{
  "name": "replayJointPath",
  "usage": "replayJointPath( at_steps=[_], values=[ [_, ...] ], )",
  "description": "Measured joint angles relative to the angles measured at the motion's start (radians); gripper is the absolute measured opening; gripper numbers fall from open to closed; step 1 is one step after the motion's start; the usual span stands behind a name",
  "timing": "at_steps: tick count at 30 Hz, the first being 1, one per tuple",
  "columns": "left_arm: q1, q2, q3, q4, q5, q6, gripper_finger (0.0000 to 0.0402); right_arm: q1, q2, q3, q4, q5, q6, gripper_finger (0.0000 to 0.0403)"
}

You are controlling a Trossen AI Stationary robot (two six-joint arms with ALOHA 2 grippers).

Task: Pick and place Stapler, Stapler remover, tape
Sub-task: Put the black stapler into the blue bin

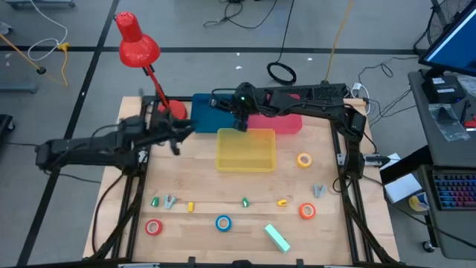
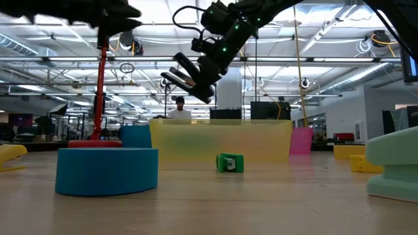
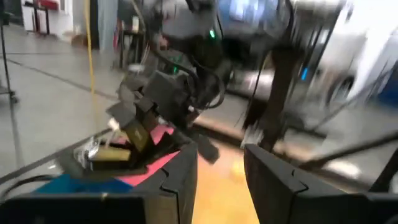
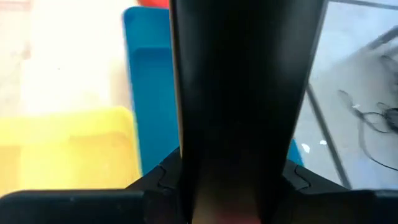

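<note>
My right gripper (image 1: 239,119) hangs over the far edge of the yellow bin (image 1: 245,160), shut on a black stapler (image 2: 188,79). My left gripper (image 1: 176,138) hovers left of the yellow bin; it is open and empty, with its fingers (image 3: 180,180) apart in the left wrist view. A mint stapler (image 1: 277,237) lies on the table near the near edge. Tape rolls lie flat: red (image 1: 153,227), blue (image 1: 223,222), orange (image 1: 307,211) and yellow (image 1: 304,159). Several small staple removers (image 1: 170,200) are scattered between them. My right gripper has the black stapler (image 4: 242,93) pinched between its two fingers, and its body fills the gap in the right wrist view. The fingers slant down from above and from the table's right. The stapler is lifted clear, tilted, and sticks out past the fingertips (image 2: 179,77).
A blue bin (image 1: 208,112) and a pink bin (image 1: 286,123) stand behind the yellow one. A red desk lamp (image 1: 137,45) rises from the far left corner, close to my left arm. A person (image 2: 178,108) stands beyond the table. Bare wood lies between the bins and the small items.
</note>
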Motion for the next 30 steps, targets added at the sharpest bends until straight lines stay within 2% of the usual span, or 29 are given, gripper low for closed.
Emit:
replayJointPath(
  at_steps=[8,14,21,30],
  values=[
    [0.000,0.339,0.391,-0.335,-0.041,0.252,0.0134,0.000,0.000,0.000,-0.116,-0.042,-0.062,0.0120],
    [0.002,0.501,0.577,-0.492,-0.087,0.415,0.0134,0.002,0.000,0.000,-0.158,-0.076,-0.088,0.0120],
    [0.019,0.628,0.690,-0.635,-0.158,0.470,0.0134,0.006,0.000,0.000,-0.219,-0.098,-0.093,0.0120],
    [0.046,0.650,0.701,-0.665,-0.159,0.448,0.0134,0.020,0.000,-0.001,-0.226,-0.096,-0.103,0.0120]
  ],
)
